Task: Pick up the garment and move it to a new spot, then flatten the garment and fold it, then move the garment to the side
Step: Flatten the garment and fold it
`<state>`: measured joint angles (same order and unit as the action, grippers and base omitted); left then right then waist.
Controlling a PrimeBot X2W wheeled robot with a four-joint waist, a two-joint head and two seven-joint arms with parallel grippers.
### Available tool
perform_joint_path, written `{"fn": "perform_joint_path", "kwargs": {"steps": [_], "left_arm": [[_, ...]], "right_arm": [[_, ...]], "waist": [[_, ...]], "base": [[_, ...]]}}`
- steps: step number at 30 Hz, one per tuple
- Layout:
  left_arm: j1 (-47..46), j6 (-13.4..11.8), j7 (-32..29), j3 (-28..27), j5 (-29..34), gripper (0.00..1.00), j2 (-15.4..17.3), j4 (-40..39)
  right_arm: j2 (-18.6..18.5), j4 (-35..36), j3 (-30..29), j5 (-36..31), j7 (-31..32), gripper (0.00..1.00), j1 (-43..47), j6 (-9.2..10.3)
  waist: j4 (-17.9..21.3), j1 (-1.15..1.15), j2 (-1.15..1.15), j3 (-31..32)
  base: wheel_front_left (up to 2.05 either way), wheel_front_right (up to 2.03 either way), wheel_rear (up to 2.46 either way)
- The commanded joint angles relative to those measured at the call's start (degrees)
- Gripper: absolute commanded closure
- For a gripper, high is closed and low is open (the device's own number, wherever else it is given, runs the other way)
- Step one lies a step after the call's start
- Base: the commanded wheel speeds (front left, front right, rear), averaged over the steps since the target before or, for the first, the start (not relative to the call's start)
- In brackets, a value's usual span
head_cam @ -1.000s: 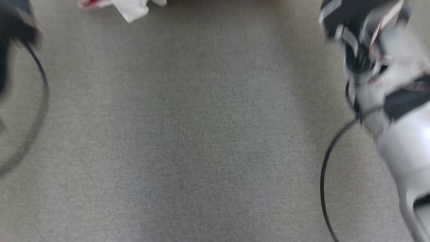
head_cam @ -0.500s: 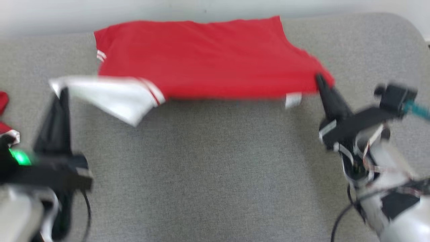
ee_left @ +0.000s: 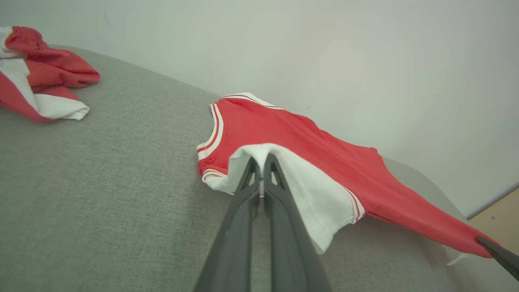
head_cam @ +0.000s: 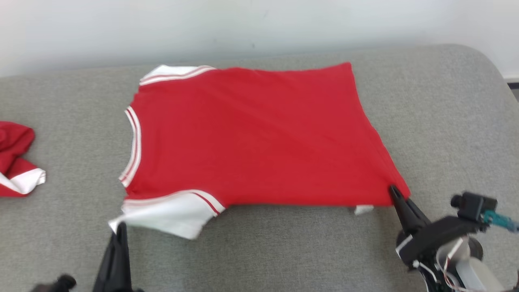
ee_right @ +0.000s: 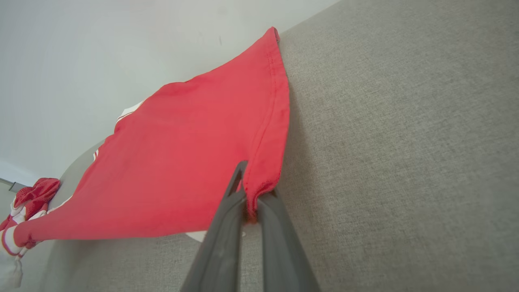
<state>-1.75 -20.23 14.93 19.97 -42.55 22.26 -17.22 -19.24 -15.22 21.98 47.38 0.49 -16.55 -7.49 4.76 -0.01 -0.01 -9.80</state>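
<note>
- I have the garment (head_cam: 251, 134), a red T-shirt with white sleeves and red-and-white striped trim, spread across the far half of the grey fabric-covered table (head_cam: 259, 251), close to the pale wall (head_cam: 259, 24).
- Its body is plain red and mostly smooth, with a few shallow creases running across it.
- The neckline (head_cam: 134, 150) is edged in white and red stripes. A small white tag (head_cam: 363, 209) pokes out under the near hem corner.
- The long axis runs left to right across my head view, with the collar towards the robot's left and the hem (head_cam: 365, 121) towards its right.
- The far sleeve (head_cam: 170, 72) lies flat by the wall side, and the near sleeve (head_cam: 170, 211) points back towards me.
- The left gripper (head_cam: 120, 231) is clamped on the cuff edge of that near sleeve. In the left wrist view the white cloth folds up over the closed fingertips.
- The right gripper (head_cam: 392, 190) is pinched tight on the near hem corner, with red fabric bunched between its two fingers (ee_right: 227, 227).
- Between those two holds the near edge is pulled taut and sits a little off the table, with a shadow beneath it.
- A second red-and-white garment (head_cam: 16, 162) lies crumpled on the table, well apart to the left, and neither gripper touches it.
</note>
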Motion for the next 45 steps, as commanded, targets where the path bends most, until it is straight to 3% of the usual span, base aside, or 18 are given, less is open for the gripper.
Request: {"fn": "perform_joint_path", "kwargs": {"steps": [1,11,21,28,37,45], "left_arm": [[2.39,0.64,0.27,-0.75,1.19,1.0,-0.93,0.56],[9.55,5.27,0.27,-1.17,4.47,1.0,-6.11,3.46],[13.03,7.43,0.27,0.51,6.65,1.0,-6.47,3.34],[8.41,8.06,-0.72,-0.84,8.8,1.0,-3.55,2.25],[-6.28,11.35,-7.87,-1.01,11.18,1.0,1.55,0.85],[-18.24,16.25,-11.54,-1.79,9.35,1.0,4.29,10.07]], "right_arm": [[0.39,0.82,-1.31,-1.4,0.61,1.0,2.11,0.0],[3.87,7.5,-9.61,-8.43,7.32,1.0,12.29,0.0],[7.22,12.81,-15.84,-15.07,12.53,1.0,15.41,0.0],[9.61,15.3,-17.26,-13.51,14.75,1.0,15.11,0.0],[11.75,15.14,-17.55,-10.36,17.04,1.0,9.71,0.0],[13.01,8.85,-16.59,-9.79,17.65,1.0,-1.05,0.0]], "waist": [[-0.99,0.01,0.01,1.04],[-1.95,0.01,0.01,1.51],[-2.03,0.01,0.01,1.89],[-2.11,0.01,0.01,2.3],[0.24,0.01,0.01,0.88],[3.66,0.01,0.01,-2.3]], "base": [[0.0,0.0,0.0],[0.0,0.0,0.0],[0.0,0.0,0.0],[0.0,0.0,0.0],[0.0,0.0,0.0],[0.0,0.0,0.0]]}}
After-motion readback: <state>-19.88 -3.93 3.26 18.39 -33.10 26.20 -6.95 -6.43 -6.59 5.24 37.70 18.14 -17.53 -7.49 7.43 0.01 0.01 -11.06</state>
